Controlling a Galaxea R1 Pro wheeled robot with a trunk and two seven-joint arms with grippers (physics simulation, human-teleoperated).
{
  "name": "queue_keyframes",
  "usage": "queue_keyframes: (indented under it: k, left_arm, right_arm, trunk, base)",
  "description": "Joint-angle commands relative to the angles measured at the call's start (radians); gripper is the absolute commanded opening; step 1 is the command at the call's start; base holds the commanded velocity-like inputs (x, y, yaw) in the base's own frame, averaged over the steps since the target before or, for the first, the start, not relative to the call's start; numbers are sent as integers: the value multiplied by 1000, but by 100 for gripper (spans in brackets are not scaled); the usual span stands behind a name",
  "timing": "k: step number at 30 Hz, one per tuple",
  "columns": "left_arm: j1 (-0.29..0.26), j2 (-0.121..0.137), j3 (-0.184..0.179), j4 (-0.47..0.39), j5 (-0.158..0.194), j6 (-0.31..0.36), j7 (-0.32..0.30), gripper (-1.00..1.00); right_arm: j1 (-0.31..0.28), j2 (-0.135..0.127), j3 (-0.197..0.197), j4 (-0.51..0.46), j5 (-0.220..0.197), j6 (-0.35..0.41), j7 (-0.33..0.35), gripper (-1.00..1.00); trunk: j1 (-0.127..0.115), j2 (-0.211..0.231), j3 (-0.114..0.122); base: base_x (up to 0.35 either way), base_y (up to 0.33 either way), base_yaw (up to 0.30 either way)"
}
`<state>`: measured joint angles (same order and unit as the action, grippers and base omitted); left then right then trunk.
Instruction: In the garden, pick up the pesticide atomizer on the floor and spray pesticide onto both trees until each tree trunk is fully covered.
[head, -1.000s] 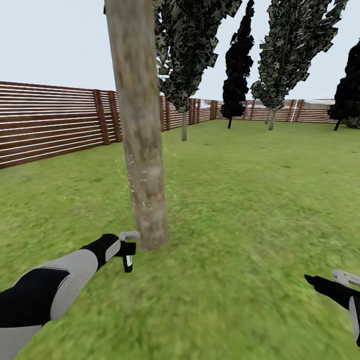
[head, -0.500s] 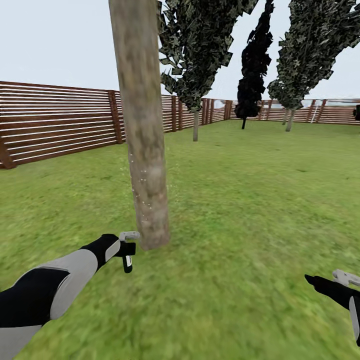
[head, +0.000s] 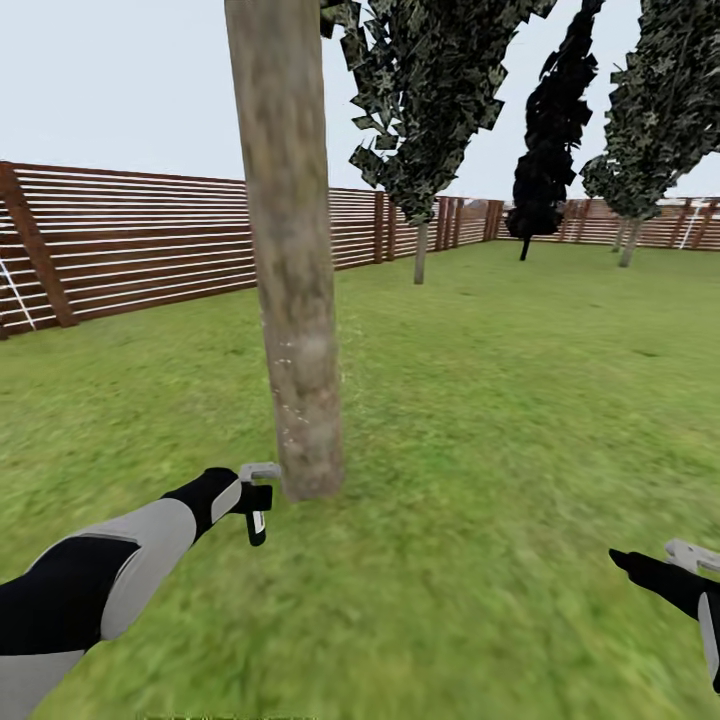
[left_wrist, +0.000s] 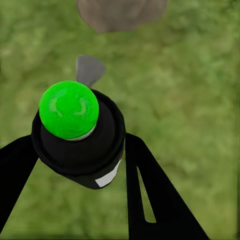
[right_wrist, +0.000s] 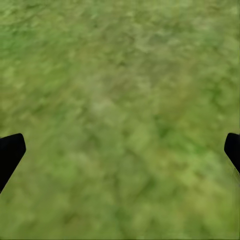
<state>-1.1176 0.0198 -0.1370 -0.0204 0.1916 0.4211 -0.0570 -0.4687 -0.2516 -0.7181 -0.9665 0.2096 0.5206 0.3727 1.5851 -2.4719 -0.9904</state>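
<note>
A thick grey-brown tree trunk (head: 296, 300) rises from the grass (head: 480, 420) just ahead on the left. White specks of pesticide (head: 288, 405) dot its lower bark. My left gripper (head: 258, 492) is close beside the trunk's base and is shut on the small black pesticide atomizer (head: 257, 522). In the left wrist view the atomizer (left_wrist: 80, 145) shows a bright green round top and sits between the two black fingers (left_wrist: 150, 195), with the trunk's foot (left_wrist: 120, 12) just beyond. My right gripper (head: 690, 556) hangs low at the right over bare grass, jaws wide apart (right_wrist: 120, 150). The other tree is out of view.
A brown slatted fence (head: 130, 240) runs along the left and the far side of the lawn. Dark thin-trunked conifers (head: 425, 110) stand further back toward the fence. Open grass spreads to the right of the trunk.
The whole view has swung left, so the fence and conifers have slid right in the picture. Both arms keep their places in the view, and the left gripper still holds the atomizer.
</note>
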Motion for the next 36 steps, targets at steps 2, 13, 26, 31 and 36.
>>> queue_keyframes:
  k: [2,13,26,31,36]
  left_arm:
    - [-1,-1,-9,-1,9,5,-2,-100]
    - [-1,-3,-9,-1,9,5,-3,-100]
    - [-1,-1,-9,-1,9,5,-3,-100]
    - [-1,-1,-9,-1,9,5,-3,-100]
    - [-1,-2,-9,-1,9,5,-3,-100]
  right_arm:
    - [-1,1,-3,0,11,2,9,100]
    - [-1,1,-3,-1,10,2,9,100]
    - [-1,1,-3,-1,10,2,11,100]
    - [-1,1,-3,-1,11,2,10,100]
    - [-1,1,-3,0,11,2,10,100]
  trunk:
    - [0,0,-1]
    - [0,0,-1]
    - [0,0,-1]
    - [0,0,-1]
    - [0,0,-1]
  base:
    - [0,-324,112]
    - [0,-325,143]
    - [143,-303,116]
    - [179,-291,234]
    - [104,-313,248]
